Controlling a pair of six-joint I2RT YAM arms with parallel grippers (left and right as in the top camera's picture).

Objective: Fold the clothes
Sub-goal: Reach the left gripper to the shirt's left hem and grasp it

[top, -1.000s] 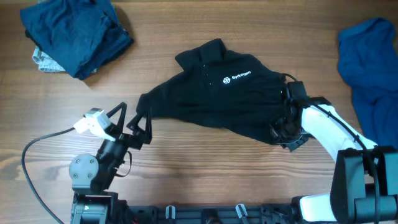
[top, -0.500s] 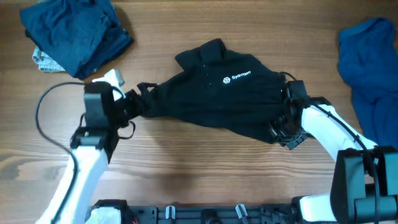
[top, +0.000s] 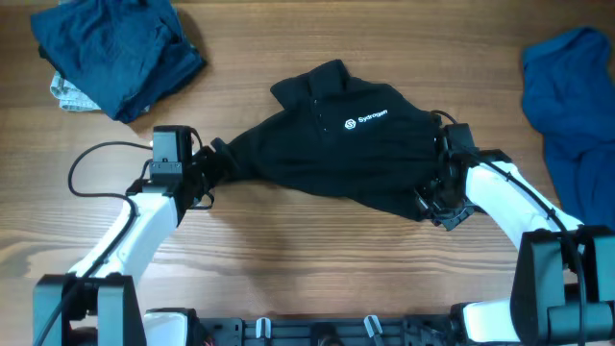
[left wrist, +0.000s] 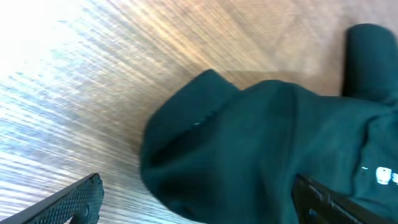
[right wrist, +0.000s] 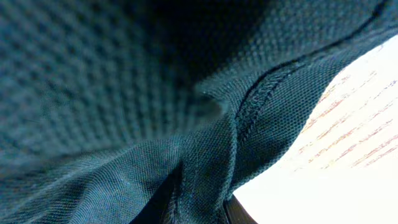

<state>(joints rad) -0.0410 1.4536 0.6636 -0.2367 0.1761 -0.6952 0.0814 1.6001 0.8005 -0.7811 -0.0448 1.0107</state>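
Jaws spread wide, the left gripper (top: 213, 171) straddles the sleeve tip of the black shirt (top: 336, 144), which stretches from there to the right gripper (top: 437, 195), pinched tight on its far hem. I'd push the left gripper further over the sleeve before closing, so both layers get caught.

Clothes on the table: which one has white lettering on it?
The black shirt in the middle; the navy pile far left and royal blue garment far right show none.

text: "Sydrogen" (small, roughly legible), white print (top: 366, 119) | on: black shirt (top: 327, 159)
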